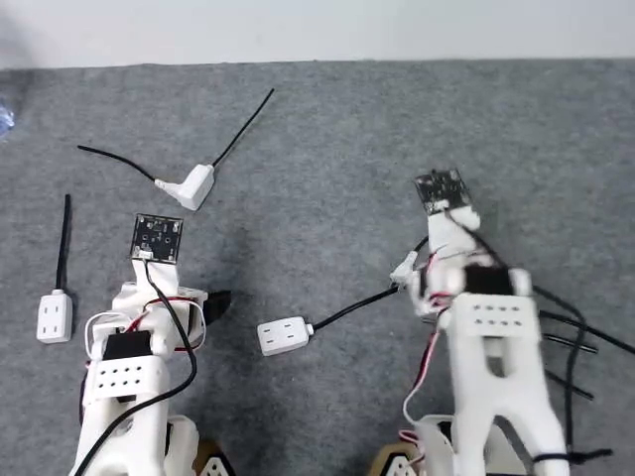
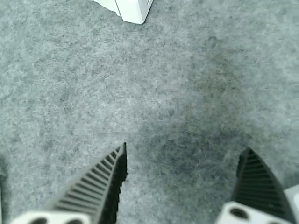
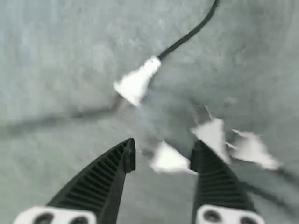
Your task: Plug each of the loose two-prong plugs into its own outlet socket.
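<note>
Grey mat [image 1: 347, 129] lies under left tool [image 2: 185, 147] and right tool [image 3: 164, 141], the left spread open, the right half open.

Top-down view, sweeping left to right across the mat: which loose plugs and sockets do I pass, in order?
left outlet socket → middle outlet socket → white plugs
</note>
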{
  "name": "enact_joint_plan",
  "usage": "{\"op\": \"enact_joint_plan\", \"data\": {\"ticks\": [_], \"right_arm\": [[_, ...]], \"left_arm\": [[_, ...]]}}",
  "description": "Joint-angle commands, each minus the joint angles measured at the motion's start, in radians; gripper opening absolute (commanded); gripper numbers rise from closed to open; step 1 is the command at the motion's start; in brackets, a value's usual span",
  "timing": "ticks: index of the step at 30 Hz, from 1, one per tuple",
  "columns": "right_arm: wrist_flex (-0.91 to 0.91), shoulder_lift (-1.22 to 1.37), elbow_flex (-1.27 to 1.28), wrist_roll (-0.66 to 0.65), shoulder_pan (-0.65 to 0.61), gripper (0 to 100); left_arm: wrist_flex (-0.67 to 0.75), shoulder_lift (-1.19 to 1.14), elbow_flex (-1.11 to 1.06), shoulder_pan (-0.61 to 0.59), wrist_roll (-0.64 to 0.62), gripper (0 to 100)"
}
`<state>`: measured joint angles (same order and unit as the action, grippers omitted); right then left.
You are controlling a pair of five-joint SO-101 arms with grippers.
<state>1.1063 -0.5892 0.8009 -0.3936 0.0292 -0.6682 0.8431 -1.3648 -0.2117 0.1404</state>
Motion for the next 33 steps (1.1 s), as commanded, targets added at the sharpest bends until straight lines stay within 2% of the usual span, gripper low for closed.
{"op": "enact_joint_plan", "data": {"ticks": [1, 5, 12, 14, 18, 20, 26, 33], "right_arm": [[0.024, -0.027, -0.135, -0.333, 0.071, 15.2], [-0.018, -0.022, -0.078, -0.5, 0.099, 15.1], [-0.159, -0.013, 0.038, -0.752, -0.015, 15.0], [-0.199, 0.016, 0.035, -0.756, -0.033, 13.6], [-0.303, 0.16, -0.008, -0.756, -0.03, 0.0], [-0.323, 0.259, -0.054, -0.755, -0.008, 3.1], [-0.323, 0.507, -0.192, -0.755, 0.007, 0.9], [-0.337, 0.616, -0.247, -0.675, -0.038, 0.9]], "left_arm": [[0.0, 0.014, 0.004, 0.008, 0.011, 35], [0.0, 0.014, 0.004, 0.008, 0.011, 35], [-0.003, 0.014, 0.004, 0.008, 0.011, 35], [-0.003, 0.014, 0.004, 0.008, 0.011, 35], [-0.003, 0.014, 0.004, 0.008, 0.012, 35], [-0.003, 0.014, 0.004, 0.008, 0.012, 35], [-0.002, 0.012, 0.004, 0.008, 0.014, 35], [0.0, 0.012, 0.004, 0.008, 0.014, 35]]}}
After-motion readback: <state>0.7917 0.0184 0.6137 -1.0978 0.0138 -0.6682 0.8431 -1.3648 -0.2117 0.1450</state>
